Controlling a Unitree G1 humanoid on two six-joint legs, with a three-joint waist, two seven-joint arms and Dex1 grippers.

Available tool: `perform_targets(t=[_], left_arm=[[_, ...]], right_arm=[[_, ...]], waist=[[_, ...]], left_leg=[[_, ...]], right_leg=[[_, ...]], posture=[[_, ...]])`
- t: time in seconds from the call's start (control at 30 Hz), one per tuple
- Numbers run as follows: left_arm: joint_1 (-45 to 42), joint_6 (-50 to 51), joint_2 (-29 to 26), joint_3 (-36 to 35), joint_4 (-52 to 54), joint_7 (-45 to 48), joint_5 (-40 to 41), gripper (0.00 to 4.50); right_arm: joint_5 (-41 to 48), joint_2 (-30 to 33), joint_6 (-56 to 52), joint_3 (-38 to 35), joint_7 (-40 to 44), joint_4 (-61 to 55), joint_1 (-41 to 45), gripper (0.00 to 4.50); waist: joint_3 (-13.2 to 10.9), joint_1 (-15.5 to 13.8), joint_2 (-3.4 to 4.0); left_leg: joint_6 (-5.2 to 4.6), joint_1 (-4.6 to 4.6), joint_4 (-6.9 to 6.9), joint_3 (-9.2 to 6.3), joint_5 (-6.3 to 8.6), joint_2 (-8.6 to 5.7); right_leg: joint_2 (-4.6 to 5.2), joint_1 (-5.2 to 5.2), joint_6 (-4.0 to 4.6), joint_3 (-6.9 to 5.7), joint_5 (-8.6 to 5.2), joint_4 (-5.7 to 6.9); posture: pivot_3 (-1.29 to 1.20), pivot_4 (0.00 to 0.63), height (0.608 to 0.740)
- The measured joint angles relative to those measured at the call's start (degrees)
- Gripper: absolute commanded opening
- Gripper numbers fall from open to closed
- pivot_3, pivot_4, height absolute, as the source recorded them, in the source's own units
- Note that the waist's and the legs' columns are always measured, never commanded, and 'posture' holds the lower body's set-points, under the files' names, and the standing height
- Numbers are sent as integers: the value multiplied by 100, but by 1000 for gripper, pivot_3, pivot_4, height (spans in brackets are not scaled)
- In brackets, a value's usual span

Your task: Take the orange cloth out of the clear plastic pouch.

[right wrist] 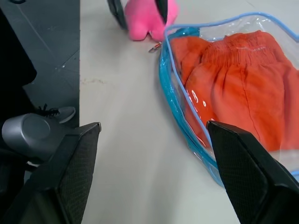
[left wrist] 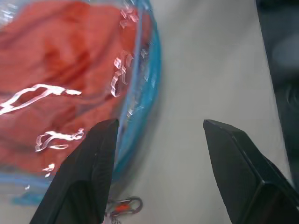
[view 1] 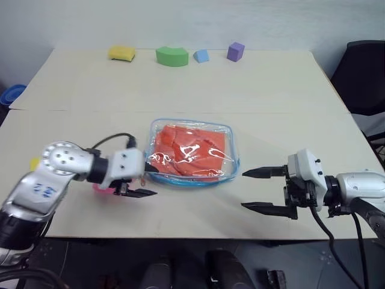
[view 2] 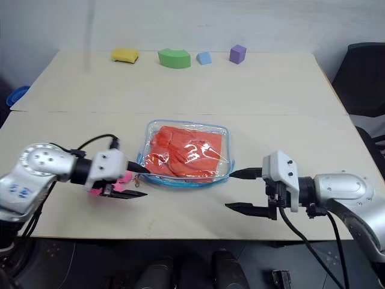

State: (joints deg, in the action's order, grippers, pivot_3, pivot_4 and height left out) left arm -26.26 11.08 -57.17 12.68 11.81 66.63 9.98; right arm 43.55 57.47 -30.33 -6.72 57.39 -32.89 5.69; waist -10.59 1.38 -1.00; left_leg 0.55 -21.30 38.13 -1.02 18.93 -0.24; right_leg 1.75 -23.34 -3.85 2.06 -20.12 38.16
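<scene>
Lying flat near the front edge of the tabletop (view 1: pixel 271 96), the clear plastic pouch (view 1: pixel 231 153) encloses the orange cloth (view 1: pixel 189 150); the left pincer (view 1: pixel 139 180) stands wide at its left edge, holding nothing; a pink object (right wrist: pixel 147 18) and a small clip (left wrist: pixel 124 205) sit just beside that pincer; the right pincer (view 1: pixel 263 189) stands wide, apart from the pouch's right side; yellow block (view 1: pixel 121 53), green block (view 1: pixel 172 56), blue block (view 1: pixel 201 56) and purple block (view 1: pixel 235 52) line the far edge, well apart.
</scene>
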Motion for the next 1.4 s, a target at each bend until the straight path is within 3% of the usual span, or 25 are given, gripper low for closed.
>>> perform_targets(t=[0.1, 0.27, 0.37, 0.63, 0.77, 0.87, 0.97, 1.1, 1.4], left_arm=[[-272, -774, 393, 315, -592, -20, -564, 3055], [-737, -1393, 1223, 286, -1256, -334, -613, 3055], [-738, -1568, 1223, 220, -1500, -278, -614, 2441], [-706, -1652, 1245, 117, -1627, -170, -575, 44], [-519, -856, 1533, -127, -1382, -266, -171, 44], [-437, 1037, 2153, -484, -705, -758, 957, 44], [-463, 1804, 2291, -653, -298, -1123, 1281, 0], [-390, 2229, 2480, -707, 18, -1518, 1310, 0], [-283, 2390, 2601, -579, 177, -1714, 1304, 0]], right_arm=[[-36, -79, -101, -23, -181, -128, -166, 3761], [-102, -217, -120, -19, -425, -467, -414, 3761], [-192, -284, -123, -9, -503, -528, -505, 3814], [-220, -328, -122, -3, -532, -531, -485, 3814], [-446, -328, -97, 86, -453, -445, -390, 3814], [-798, -410, -68, 381, -489, -279, -154, 3814], [-1176, -692, -18, 788, -667, -105, 232, 3207], [-2082, -1374, 168, 1583, -1123, 409, 970, 1881], [-3890, -2266, 674, 2749, -1922, 1203, 1668, 1881]], waist=[[-1, -5, -3], [-3, -106, -9], [-4, -105, -9], [-4, -134, -10], [-4, -133, -10], [-7, -131, -15], [-7, -113, -16], [-7, -86, -15], [-7, -126, -16]], left_leg=[[-11, -1, 9, 4, 4, 0], [-15, -11, 29, 4, 6, 0], [-12, -10, 29, 5, 5, 0], [-18, -12, 51, 1, 8, 0], [-20, -13, 55, 1, 9, 0], [-21, -28, 80, -10, 12, 1], [-17, -26, 85, -9, 11, 1], [8, -22, 83, -5, -2, 1], [15, -27, 84, -6, -3, -2]], right_leg=[[2, 0, 0, 4, 0, 7], [0, -5, -4, 5, 2, 15], [0, -9, -4, 8, 2, 21], [2, -4, -4, 4, 2, 31], [2, -5, -4, 4, 2, 36], [2, -8, -4, -4, 2, 45], [0, -8, -4, -1, 2, 49], [-5, -15, -4, 4, 2, 59], [1, -17, -4, 2, 2, 51]], posture=[[0, 150, 740], [0, 150, 740], [0, 150, 740], [0, 150, 740], [0, 150, 740], [0, 150, 740], [0, 150, 740], [0, 150, 740], [0, 150, 740]])
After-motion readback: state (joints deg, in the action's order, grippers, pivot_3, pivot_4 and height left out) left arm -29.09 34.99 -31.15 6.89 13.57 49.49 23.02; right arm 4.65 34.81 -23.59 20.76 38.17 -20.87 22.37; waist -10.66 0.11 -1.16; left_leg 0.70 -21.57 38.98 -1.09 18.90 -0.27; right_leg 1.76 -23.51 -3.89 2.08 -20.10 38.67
